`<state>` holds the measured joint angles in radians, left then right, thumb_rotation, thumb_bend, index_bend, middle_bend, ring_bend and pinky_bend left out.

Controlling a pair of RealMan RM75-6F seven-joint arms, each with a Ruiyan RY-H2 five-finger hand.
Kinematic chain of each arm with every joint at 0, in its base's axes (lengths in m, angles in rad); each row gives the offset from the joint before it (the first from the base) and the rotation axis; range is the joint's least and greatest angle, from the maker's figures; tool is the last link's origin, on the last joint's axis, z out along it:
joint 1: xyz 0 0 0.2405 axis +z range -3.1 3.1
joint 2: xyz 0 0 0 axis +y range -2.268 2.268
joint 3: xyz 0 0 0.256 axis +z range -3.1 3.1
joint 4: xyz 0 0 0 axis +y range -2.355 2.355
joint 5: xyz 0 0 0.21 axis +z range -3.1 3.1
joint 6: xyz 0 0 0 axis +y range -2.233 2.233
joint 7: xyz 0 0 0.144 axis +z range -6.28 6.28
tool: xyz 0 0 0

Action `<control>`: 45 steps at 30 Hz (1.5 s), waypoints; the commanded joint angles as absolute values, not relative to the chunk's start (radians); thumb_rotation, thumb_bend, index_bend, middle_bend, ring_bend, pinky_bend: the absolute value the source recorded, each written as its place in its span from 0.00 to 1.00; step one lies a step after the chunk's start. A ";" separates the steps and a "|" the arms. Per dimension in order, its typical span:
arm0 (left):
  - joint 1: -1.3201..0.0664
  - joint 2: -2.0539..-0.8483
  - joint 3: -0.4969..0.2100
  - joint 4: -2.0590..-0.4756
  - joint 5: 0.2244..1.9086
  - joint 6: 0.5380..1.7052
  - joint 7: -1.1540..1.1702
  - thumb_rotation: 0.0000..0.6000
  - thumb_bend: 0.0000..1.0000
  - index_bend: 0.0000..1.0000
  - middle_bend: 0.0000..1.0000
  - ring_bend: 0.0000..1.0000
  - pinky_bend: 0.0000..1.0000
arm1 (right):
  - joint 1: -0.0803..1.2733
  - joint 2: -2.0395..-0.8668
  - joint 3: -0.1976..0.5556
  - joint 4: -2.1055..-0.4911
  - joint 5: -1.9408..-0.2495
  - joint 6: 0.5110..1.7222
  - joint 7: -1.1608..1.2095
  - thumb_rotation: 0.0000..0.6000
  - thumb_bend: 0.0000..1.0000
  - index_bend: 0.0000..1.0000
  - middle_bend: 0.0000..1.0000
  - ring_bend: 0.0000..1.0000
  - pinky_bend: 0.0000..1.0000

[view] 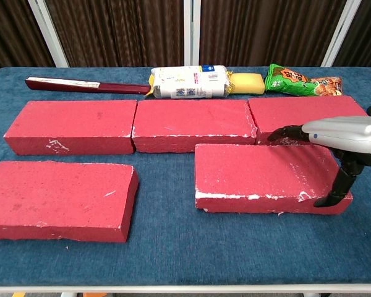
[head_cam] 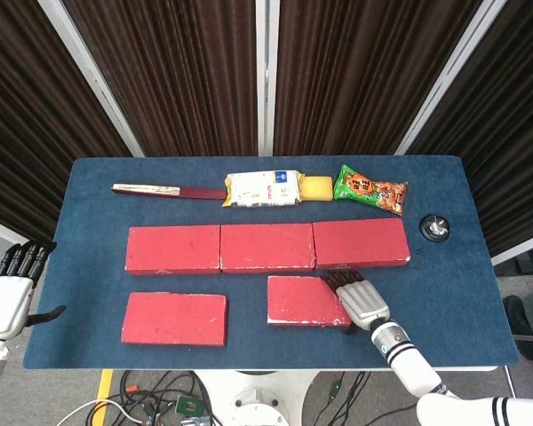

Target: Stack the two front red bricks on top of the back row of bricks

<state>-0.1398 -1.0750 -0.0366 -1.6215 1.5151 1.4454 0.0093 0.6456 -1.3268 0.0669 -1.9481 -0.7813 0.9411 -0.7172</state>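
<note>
Nearest the robot, both front red bricks lie flat on the blue tabletop: the front left brick sits untouched, and the front right brick has the right hand over its right end. The fingers reach across the brick's top toward its far edge and the thumb hangs down at the near right corner, so the hand looks to be straddling the brick. Whether it has actually clamped it cannot be told from either view. The left hand hangs off the tabletop's left edge, fingers apart, holding nothing.

Behind, the back row of bricks runs three across with nothing on top. So neither brick is stacked yet; both lifts remain.

Farther back lie a dark red stick, a white packet, a green snack bag and a small round black object.
</note>
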 commanded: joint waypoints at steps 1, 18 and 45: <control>-0.140 -1.073 -0.036 -1.621 1.514 1.444 0.006 1.00 0.00 0.00 0.00 0.00 0.02 | 0.667 -1.343 0.068 -1.934 -0.759 0.940 -0.712 1.00 0.06 0.00 0.00 0.00 0.00; -0.144 -1.068 -0.034 -1.626 1.519 1.437 -0.005 1.00 0.00 0.00 0.00 0.00 0.02 | 0.733 -1.383 0.037 -1.901 -0.701 0.952 -0.665 1.00 0.04 0.00 0.00 0.00 0.00; -0.148 -1.068 -0.031 -1.617 1.516 1.427 -0.016 1.00 0.00 0.00 0.00 0.00 0.02 | 0.754 -1.384 -0.013 -1.905 -0.726 0.983 -0.604 1.00 0.04 0.00 0.00 0.00 0.00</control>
